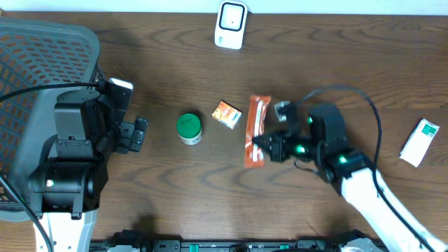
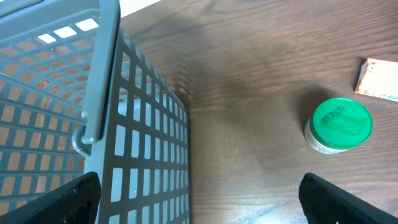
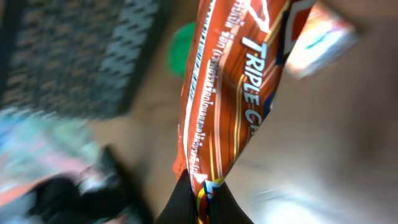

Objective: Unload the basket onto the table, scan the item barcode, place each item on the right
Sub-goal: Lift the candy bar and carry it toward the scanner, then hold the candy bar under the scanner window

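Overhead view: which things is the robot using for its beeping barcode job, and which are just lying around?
For the job:
- orange snack packet
- right gripper, shut on the packet
- white scanner

Just lying about:
- green-lidded jar
- small orange box
- white box
- grey basket

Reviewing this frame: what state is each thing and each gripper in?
left gripper: open, empty, next to the basket
right gripper: shut on the snack packet's middle
snack packet: gripped near its middle
green-lidded jar: upright, lid on, untouched
small orange box: lying on the table, untouched
white box: lying flat, far right
scanner: at the far edge, nothing presented to it
basket: upright, at the left
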`<action>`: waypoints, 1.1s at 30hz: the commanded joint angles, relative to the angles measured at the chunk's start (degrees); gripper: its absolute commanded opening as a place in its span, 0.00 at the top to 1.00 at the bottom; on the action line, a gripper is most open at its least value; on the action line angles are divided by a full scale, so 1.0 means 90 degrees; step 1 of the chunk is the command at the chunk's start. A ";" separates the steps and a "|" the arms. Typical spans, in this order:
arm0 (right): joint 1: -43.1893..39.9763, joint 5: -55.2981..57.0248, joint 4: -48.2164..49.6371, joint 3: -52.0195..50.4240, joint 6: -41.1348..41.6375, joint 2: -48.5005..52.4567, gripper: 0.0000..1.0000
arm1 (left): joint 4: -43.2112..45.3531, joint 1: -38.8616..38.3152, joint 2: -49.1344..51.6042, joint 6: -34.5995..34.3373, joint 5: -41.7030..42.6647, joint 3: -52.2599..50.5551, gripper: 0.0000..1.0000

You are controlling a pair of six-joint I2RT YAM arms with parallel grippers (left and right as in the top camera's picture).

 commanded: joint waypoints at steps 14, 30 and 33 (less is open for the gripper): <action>0.0872 0.1693 -0.4826 0.6059 -0.2786 0.3432 0.99 | 0.0002 0.0032 -0.0019 -0.0061 0.0034 -0.0019 0.01; 0.1438 0.6511 -0.4478 0.7397 -0.5076 0.4090 0.99 | 0.0002 0.0032 -0.0019 -0.0061 0.0034 -0.0019 0.00; 0.1741 0.7516 -0.4126 0.7397 -0.5751 0.4141 0.99 | 0.0002 0.0032 -0.0019 -0.0061 0.0034 -0.0019 0.01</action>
